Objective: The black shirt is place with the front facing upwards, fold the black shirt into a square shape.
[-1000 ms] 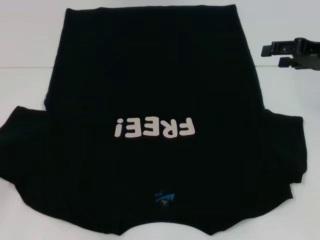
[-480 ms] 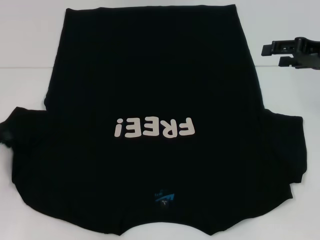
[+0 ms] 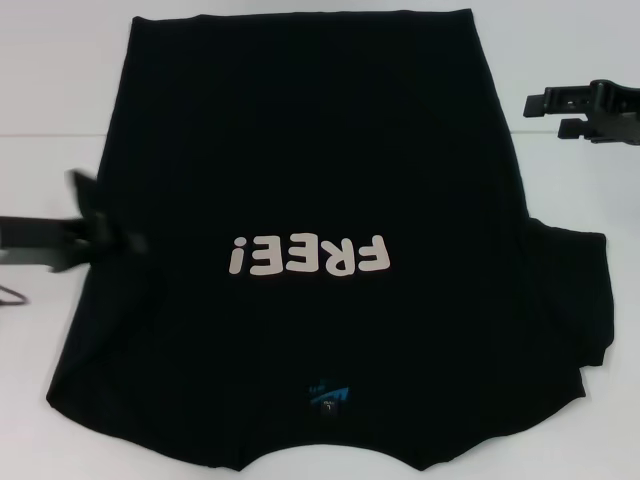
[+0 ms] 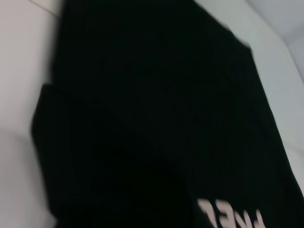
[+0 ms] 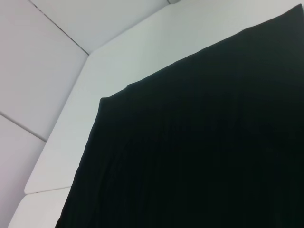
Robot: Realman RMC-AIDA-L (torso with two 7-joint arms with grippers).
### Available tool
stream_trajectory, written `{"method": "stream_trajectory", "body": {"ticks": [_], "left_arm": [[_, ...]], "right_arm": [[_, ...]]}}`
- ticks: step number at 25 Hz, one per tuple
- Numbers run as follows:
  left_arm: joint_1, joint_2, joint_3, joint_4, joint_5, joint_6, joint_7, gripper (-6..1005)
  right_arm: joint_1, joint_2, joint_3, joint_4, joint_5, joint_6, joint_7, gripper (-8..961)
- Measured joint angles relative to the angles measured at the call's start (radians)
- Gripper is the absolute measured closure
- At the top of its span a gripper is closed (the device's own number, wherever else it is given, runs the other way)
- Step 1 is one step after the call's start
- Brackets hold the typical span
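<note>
At the left edge of the head view, the left gripper point(image 3: 95, 232) reaches in from the side at mid-height and meets the left border of the black shirt point(image 3: 310, 150); its fingers blur into the dark cloth, closed on the fabric. The shirt lies flat on the white worktop point(image 3: 50, 80) and fills most of the frame, its hem toward the top and its collar toward the bottom edge. The left sleeve does not spread out on that side, while the right sleeve point(image 3: 575, 290) lies spread at the right. The white letters "FREE!" point(image 3: 306, 256) sit upside down at centre, with the small blue neck label point(image 3: 328, 397) below them. In the upper right, the right gripper point(image 3: 550, 112) hovers over bare worktop just beside the shirt, its fingers wide apart and holding nothing.
</note>
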Motion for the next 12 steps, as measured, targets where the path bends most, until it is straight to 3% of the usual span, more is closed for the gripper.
{"method": "stream_trajectory", "body": {"ticks": [3, 7, 10, 12], "left_arm": [[-0.020, -0.019, 0.122, 0.000, 0.003, -0.008, 0.012, 986], [-0.027, -0.014, 0.223, -0.001, 0.011, -0.013, 0.010, 976], [-0.011, -0.001, 0.168, 0.027, -0.010, 0.023, 0.010, 969], [0.011, 0.007, 0.077, 0.048, -0.040, 0.051, 0.023, 925]], "right_arm": [[-0.002, -0.001, 0.000, 0.001, 0.000, 0.001, 0.000, 255], [-0.004, -0.003, 0.000, 0.001, 0.000, 0.001, 0.000, 257], [-0.006, -0.005, 0.000, 0.002, -0.001, 0.001, 0.000, 259], [-0.008, -0.006, 0.000, 0.003, -0.001, -0.001, -0.001, 260]]}}
